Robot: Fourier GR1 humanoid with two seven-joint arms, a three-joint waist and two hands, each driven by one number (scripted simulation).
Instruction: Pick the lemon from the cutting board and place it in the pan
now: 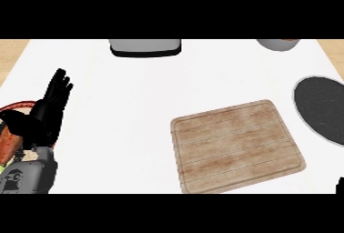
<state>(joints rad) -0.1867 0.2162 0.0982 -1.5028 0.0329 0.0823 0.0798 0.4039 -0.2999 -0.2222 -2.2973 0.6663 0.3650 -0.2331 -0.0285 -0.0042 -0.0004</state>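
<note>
A wooden cutting board (235,145) lies on the white counter right of centre, and I see no lemon on it or anywhere else. The dark pan (324,109) with a grey rim sits at the right edge, partly cut off. My left hand (48,107) rests open at the far left, fingers pointing up, well away from the board. Only a black sliver of my right hand (340,185) shows at the lower right corner, below the pan and right of the board.
A grey and black appliance (145,47) stands at the counter's far edge, centre. A grey pot (277,44) is at the far right corner. A reddish-brown basket (12,132) lies partly hidden behind my left forearm.
</note>
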